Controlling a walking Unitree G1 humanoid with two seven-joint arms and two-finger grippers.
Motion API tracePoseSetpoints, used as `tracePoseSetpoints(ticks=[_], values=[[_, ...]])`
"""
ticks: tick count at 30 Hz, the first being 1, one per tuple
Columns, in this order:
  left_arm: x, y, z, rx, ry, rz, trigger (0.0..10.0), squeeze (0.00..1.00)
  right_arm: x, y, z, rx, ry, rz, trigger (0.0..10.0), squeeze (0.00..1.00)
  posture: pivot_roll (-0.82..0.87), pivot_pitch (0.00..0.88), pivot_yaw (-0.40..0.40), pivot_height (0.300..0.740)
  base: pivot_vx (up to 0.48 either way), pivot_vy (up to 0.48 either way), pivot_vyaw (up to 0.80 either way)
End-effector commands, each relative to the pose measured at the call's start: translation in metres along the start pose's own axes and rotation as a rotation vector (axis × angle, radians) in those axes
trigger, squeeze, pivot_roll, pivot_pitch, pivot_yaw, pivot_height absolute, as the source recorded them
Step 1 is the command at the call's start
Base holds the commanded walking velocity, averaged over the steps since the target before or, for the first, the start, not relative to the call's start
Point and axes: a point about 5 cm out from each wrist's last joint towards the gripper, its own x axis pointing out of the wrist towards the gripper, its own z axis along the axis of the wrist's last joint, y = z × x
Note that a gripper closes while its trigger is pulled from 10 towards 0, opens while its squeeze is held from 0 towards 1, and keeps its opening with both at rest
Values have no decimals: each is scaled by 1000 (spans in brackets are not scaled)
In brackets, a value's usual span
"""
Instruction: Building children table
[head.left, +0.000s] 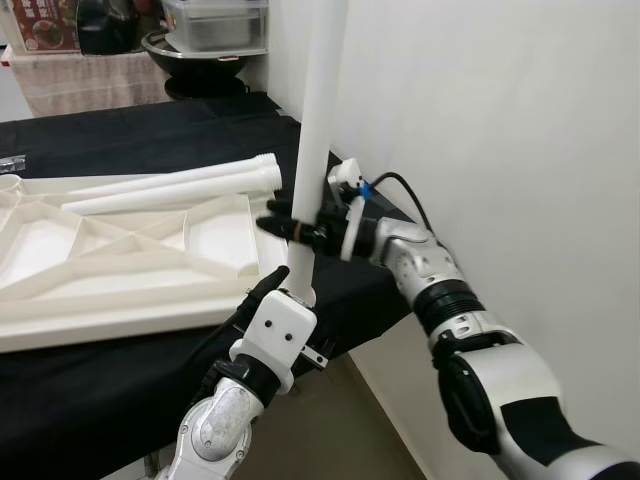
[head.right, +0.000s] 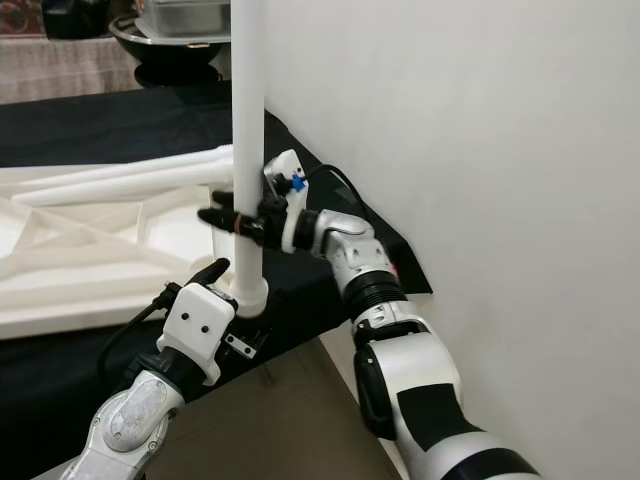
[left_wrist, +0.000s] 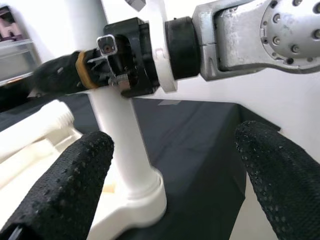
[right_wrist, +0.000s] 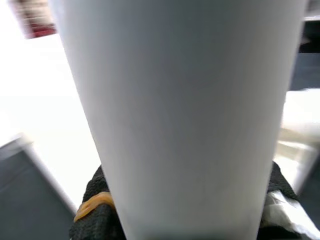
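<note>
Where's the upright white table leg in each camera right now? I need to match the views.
Left eye view: upright table leg centre, rising from the tabletop corner.
Right eye view: left of centre, right gripper clamped round it.
Left wrist view: leg between the left gripper's open fingers.
Right wrist view: leg close up.
Shared landmark in all but the right wrist view: the leg's socket collar.

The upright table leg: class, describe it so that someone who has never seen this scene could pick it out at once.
Find the black-covered table against the white wall, with the white tabletop lying underside up. At its near corner by the wall stands the upright leg, a white tube in a round socket, gripped by the right end effector. Unlike the two spare legs lying flat, it stands vertical.
</note>
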Motion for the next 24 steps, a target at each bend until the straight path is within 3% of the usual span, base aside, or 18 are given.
tracePoseSetpoints(ticks=[1,3,6,9,11,12,14,16,17,18,19,21,22,24], values=[[0,0,-2,6,13,1,10000,0,-2,-15,7,18,-28,-238,0,0,56,0,-128,740,0,0,0],[0,0,-2,6,13,1,10000,0,-2,-15,7,18,-28,-238,0,0,56,0,-128,740,0,0,0],[0,0,-2,7,12,-1,10000,0,-17,-41,10,-65,3,-656,0,0,53,0,-125,740,0,0,0],[0,0,-2,7,12,-1,10000,0,-17,-41,10,-65,3,-656,0,0,53,0,-125,740,0,0,0],[0,0,-2,9,12,0,10000,0,-31,-52,14,-60,-18,-942,0,0,55,0,-125,740,0,0,0],[0,0,-2,9,12,0,10000,0,-31,-52,14,-60,-18,-942,0,0,55,0,-125,740,0,0,0],[0,0,-2,8,11,-1,10000,0,-30,-48,20,-7,-60,-1063,0,0,54,0,-124,740,0,0,0],[0,0,-2,8,11,-2,10000,0,-28,-45,22,9,-72,-1071,0,0,54,0,-124,740,0,0,0],[0,0,-2,8,11,-3,10000,0,-20,-39,24,38,-90,-1023,8941,0,54,0,-124,740,0,0,0],[0,0,-2,8,11,-3,10000,0,-20,-39,24,38,-90,-1023,8941,0,54,0,-124,740,0,0,0],[0,0,-2,9,12,-3,10000,0,-5,-28,27,58,-109,-892,10000,0,53,0,-125,740,0,0,0],[0,0,-2,9,12,-3,10000,0,-5,-28,27,58,-109,-892,10000,0,53,0,-125,740,0,0,0],[0,0,-2,9,13,-2,10000,0,4,-18,27,51,-126,-780,10000,1000,56,0,-126,740,0,0,0],[0,0,-2,10,13,-2,10000,0,6,-16,27,56,-132,-748,10000,1000,53,0,-125,740,0,0,0]])
